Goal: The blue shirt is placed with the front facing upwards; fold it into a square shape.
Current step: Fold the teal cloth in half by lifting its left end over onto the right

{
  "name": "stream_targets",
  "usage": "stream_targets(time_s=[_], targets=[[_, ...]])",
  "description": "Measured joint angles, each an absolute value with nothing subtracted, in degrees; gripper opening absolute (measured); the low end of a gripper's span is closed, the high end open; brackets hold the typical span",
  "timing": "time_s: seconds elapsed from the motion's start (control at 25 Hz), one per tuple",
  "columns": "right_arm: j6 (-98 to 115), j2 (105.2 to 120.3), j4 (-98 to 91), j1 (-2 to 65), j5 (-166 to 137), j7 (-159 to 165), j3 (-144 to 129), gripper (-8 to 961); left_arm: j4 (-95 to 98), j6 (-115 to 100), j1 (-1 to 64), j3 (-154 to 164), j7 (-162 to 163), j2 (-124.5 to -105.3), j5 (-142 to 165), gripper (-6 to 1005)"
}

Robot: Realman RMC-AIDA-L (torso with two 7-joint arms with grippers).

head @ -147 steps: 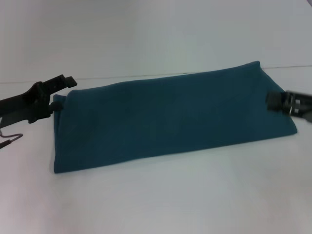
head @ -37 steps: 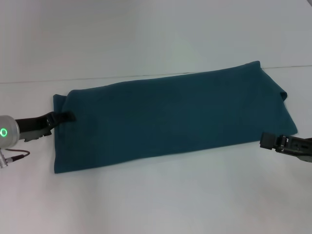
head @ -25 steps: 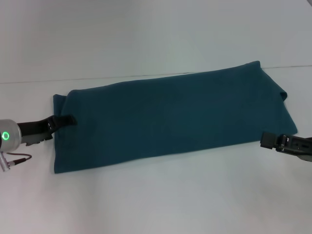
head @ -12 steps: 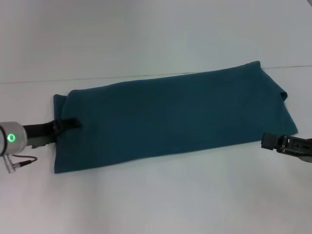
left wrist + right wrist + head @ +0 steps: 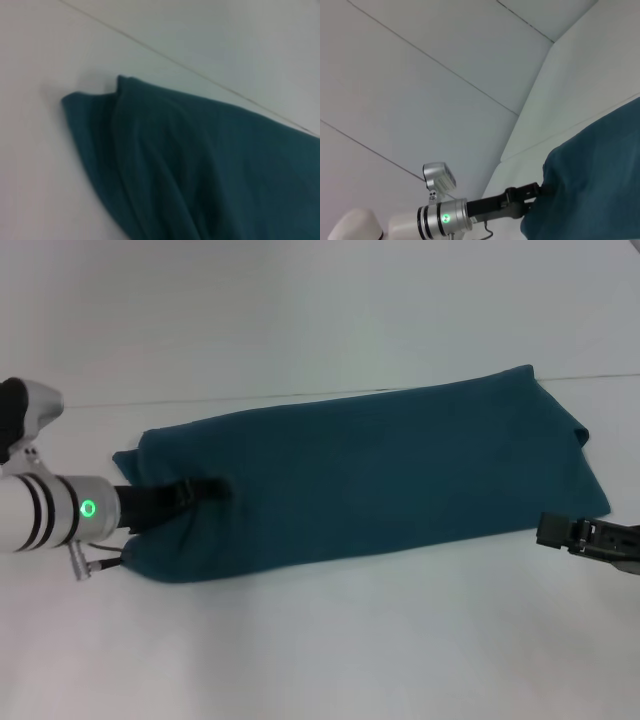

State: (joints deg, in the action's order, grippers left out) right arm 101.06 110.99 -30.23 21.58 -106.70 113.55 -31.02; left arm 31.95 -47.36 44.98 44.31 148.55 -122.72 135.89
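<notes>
A: Since a moment ago the left gripper (image 5: 205,488) is pushing the shirt (image 5: 370,475) end inward, fingers wide open.

B: The cloth is bunching just behind them; soft, light, limp. The right gripper (image 5: 556,531) is hovering beside the far edge; its fingers I cannot tell.

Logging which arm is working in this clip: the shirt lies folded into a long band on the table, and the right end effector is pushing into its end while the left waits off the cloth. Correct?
Not quite: the arms are swapped. In the head view the left end effector is pushing into the end of the blue shirt, bunching it, while the right end effector waits off the cloth on the table. The shirt is folded into a long band, as stated.
</notes>
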Motion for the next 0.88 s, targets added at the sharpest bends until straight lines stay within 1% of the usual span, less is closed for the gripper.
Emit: stream_targets(time_s=[0.12, 0.28, 0.56, 0.8, 0.88], targets=[[101.2, 110.97, -30.2, 21.4, -106.7, 113.6, -30.9, 673, 32.5, -47.8, 45.3, 44.9, 149.2, -122.72, 135.6, 877], [101.3, 110.99, -30.2, 21.3, -106.7, 113.6, -30.6, 674, 32.3, -48.0, 45.6, 45.1, 149.9, -122.34, 135.5, 790], [101.3, 111.1, -30.2, 21.4, -106.6, 113.6, -30.5, 673, 32.4, -48.0, 45.6, 45.0, 150.0, -122.22, 135.5, 637], [101.3, 111.1, -30.2, 21.5, -106.6, 113.6, -30.5, 674, 32.6, -48.1, 45.5, 44.8, 150.0, -122.18, 135.4, 416], [101.3, 111.09, -30.2, 21.6, -106.6, 113.6, -30.5, 674, 32.9, -48.5, 45.3, 44.7, 150.0, -122.17, 135.2, 323]])
